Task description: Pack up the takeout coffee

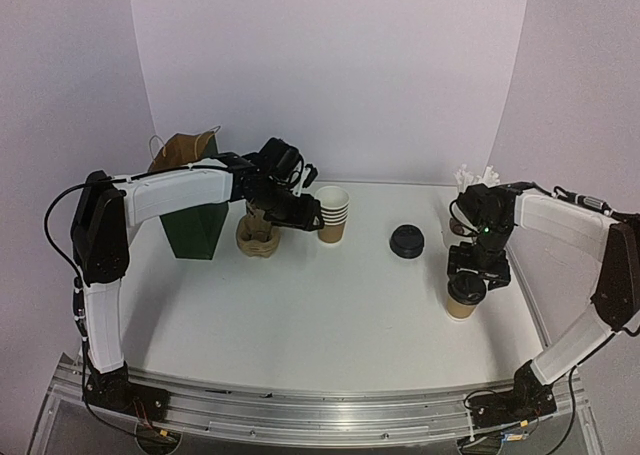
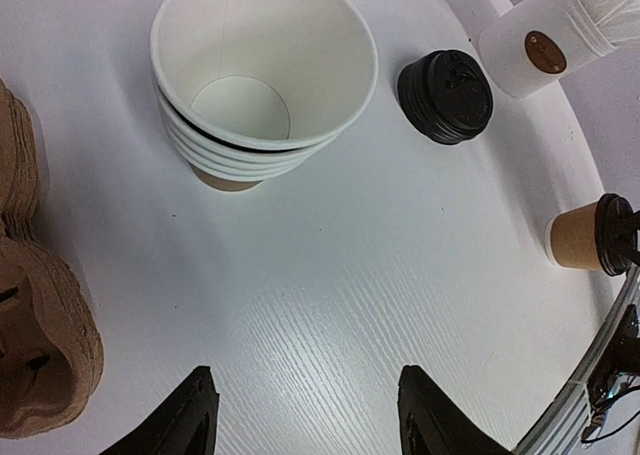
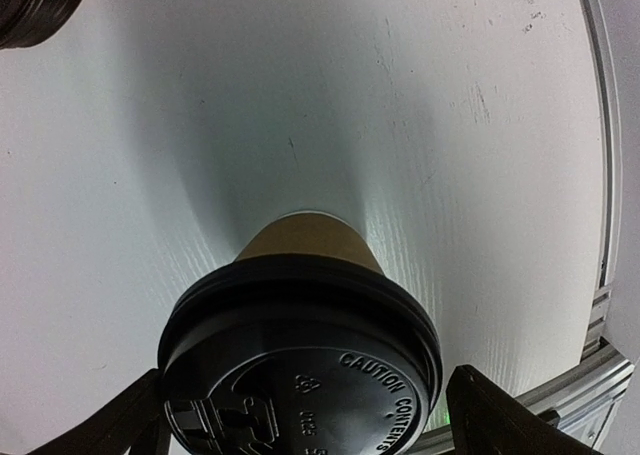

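The takeout coffee [image 1: 463,296] is a small brown paper cup with a black dome lid, standing upright on the white table at the right. My right gripper [image 1: 472,273] hangs straight above it. In the right wrist view the lid [image 3: 300,360] fills the space between my open fingers [image 3: 500,423], with a thin gap on the right side. My left gripper [image 1: 300,211] is open and holds nothing at the back left. It hovers over bare table [image 2: 305,400], near the stack of lidless cups [image 2: 262,75]. The coffee [image 2: 580,238] also shows far off in the left wrist view.
A pile of brown pulp cup carriers [image 1: 258,235] sits under the left arm. To its left stands a dark green paper bag [image 1: 197,230] with a brown inside. Black spare lids [image 1: 407,241] lie mid-table. A white cup of wrapped sticks [image 1: 468,187] stands behind the right gripper.
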Controlling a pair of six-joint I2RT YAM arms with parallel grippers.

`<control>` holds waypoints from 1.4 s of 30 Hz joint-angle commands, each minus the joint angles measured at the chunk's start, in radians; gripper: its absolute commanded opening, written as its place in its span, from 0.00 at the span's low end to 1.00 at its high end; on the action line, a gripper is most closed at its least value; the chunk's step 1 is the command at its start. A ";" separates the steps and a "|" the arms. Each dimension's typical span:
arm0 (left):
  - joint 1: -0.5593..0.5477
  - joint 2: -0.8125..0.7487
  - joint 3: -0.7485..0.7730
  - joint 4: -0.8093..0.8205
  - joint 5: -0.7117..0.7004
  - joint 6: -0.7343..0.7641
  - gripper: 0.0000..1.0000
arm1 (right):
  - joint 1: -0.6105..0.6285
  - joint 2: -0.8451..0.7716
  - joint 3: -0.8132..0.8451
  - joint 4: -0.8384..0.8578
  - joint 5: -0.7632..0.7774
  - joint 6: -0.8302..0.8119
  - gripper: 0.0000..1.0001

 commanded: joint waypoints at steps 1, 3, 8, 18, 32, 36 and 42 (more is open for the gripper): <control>-0.003 -0.003 0.054 -0.002 0.013 0.009 0.61 | -0.004 -0.029 0.032 -0.006 0.007 0.008 0.97; -0.003 -0.005 0.060 -0.004 0.015 0.007 0.61 | -0.004 -0.030 0.081 -0.017 0.006 -0.006 0.98; -0.003 -0.009 0.082 -0.006 0.012 0.006 0.61 | -0.003 0.001 0.206 -0.064 0.004 -0.044 0.98; -0.003 -0.028 0.174 -0.053 -0.042 0.010 0.61 | 0.009 0.091 0.486 -0.099 -0.083 -0.095 0.98; 0.093 -0.150 0.413 -0.211 -0.334 0.027 0.79 | 0.204 0.331 0.743 -0.046 -0.147 -0.077 0.98; 0.112 -0.188 0.460 -0.248 -0.467 0.056 0.83 | 0.204 0.351 0.765 -0.012 -0.203 -0.056 0.98; 0.158 -0.265 0.436 -0.258 -0.632 0.047 0.84 | 0.205 0.382 0.812 -0.010 -0.229 -0.067 0.98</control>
